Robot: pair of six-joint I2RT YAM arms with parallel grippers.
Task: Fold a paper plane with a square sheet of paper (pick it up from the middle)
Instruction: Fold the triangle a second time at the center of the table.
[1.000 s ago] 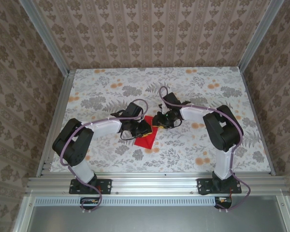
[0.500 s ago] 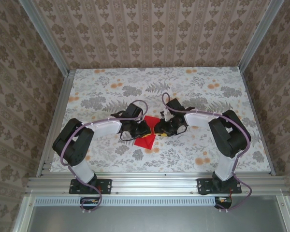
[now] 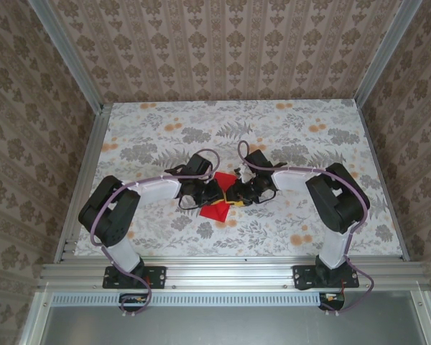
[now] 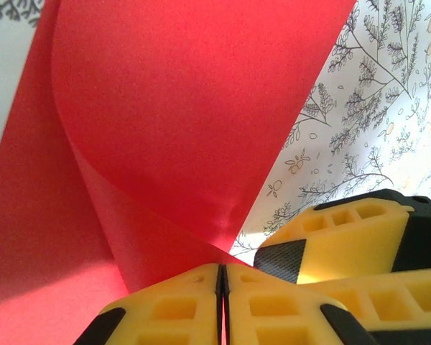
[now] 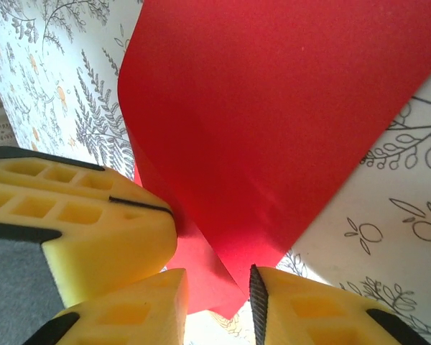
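Note:
The square sheet of paper (image 3: 215, 210) is bright red and lies mid-table, one flap curled up and over itself (image 4: 187, 108). My left gripper (image 4: 223, 267) is shut on the sheet's folded edge, and the red paper runs into the seam between its yellow fingers. From the right, my right gripper (image 5: 217, 284) stands open around the sheet's pointed corner (image 5: 273, 108), right beside the left gripper's fingers (image 5: 79, 215). In the top view the left gripper (image 3: 215, 194) and the right gripper (image 3: 234, 197) meet over the paper. A paper plane is out of view.
The table (image 3: 287, 136) has a floral-print cloth and patterned walls on three sides. An aluminium rail (image 3: 230, 272) runs along the near edge by the arm bases. Open cloth lies behind and to both sides of the grippers.
My right gripper has come from behind the paper down to its right corner, next to the left gripper. The left jaws have closed fully on the sheet. The paper has barely shifted.

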